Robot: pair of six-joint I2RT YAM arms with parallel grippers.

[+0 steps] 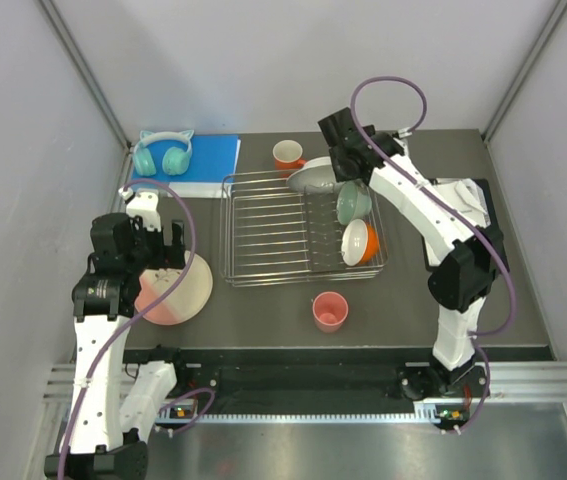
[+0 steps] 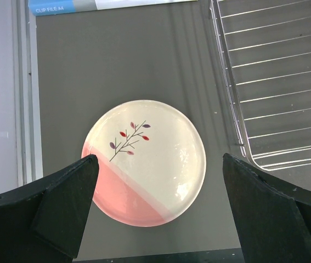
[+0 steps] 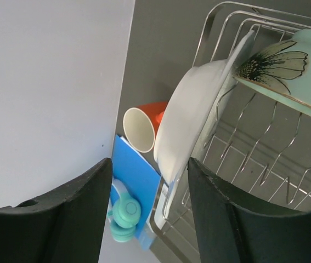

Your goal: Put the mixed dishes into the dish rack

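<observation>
The mixed dishes are half loaded. Nearest, the pink cup (image 1: 330,311) stands upright on the table, just in front of the dish rack (image 1: 263,281). To the left of the rack, the pink-and-cream sprig plate (image 2: 144,164) lies flat on the table. The left gripper (image 2: 159,159) hangs above that plate with its jaws spread wide and nothing between them.

Three pieces stand on edge at the rack's right end. The white-inside orange bowl (image 1: 361,243) is nearest. The mint-green bowl (image 1: 353,203) with a dark flower print comes behind it. The white plate (image 3: 191,115) leans at the far right corner.

The right gripper (image 3: 148,170) is at that plate with its jaws partly open. One finger is by the plate's rim, and a gap shows on the other side, so it grips nothing.

Just beyond the rack's far rim is the orange handled mug (image 1: 287,154). In the far left corner, the teal cat-ear headphones (image 1: 163,155) rest on a blue clip file (image 1: 213,160).
</observation>
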